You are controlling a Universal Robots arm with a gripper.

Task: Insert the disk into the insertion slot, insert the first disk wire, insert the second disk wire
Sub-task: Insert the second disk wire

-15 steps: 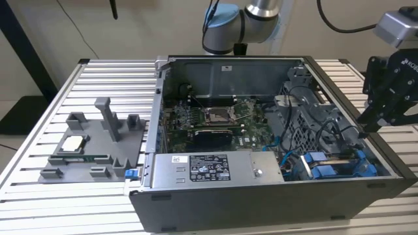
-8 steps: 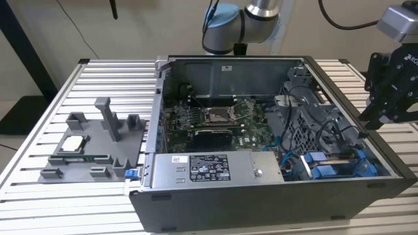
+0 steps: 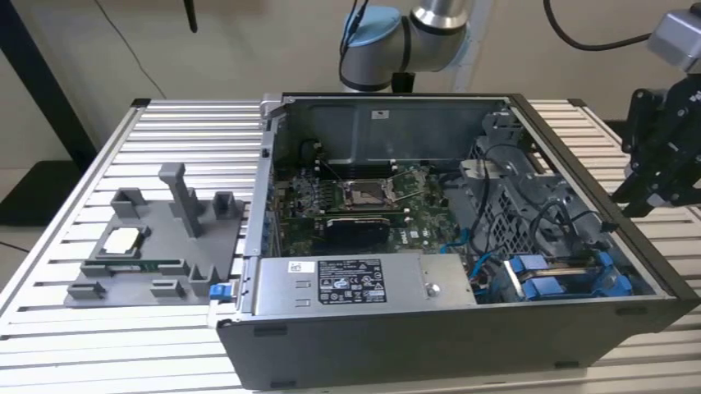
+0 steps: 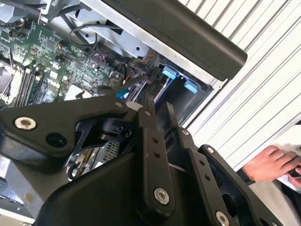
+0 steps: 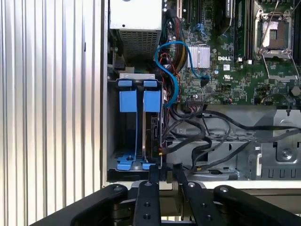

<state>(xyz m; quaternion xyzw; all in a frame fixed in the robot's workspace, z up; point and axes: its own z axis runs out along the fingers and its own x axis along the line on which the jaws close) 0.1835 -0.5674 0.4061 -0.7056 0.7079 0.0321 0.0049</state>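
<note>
The insertion slot (image 5: 136, 141) is a bay of the grey drive cage (image 3: 559, 279) in the case's corner at the exterior view's right. Two blue carrier fronts (image 5: 151, 101) stand side by side in the cage. Below the one nearer the cables a dark flat edge (image 5: 154, 136) fills the bay; it looks like the disk. Black wires (image 5: 188, 141) and a blue wire (image 5: 164, 70) run up to that side; whether they are plugged in is hidden. My gripper (image 5: 165, 173) hangs outside the case wall by the cage (image 3: 657, 176), open by a narrow gap, holding nothing (image 4: 160, 110).
A grey labelled power-supply box (image 3: 362, 283) lies next to the cage. The motherboard (image 3: 362, 197) covers part of the case floor. A grey fixture (image 3: 153, 246) with small parts stands on the slatted table at the exterior view's left. A person's hands are beyond the table's edge.
</note>
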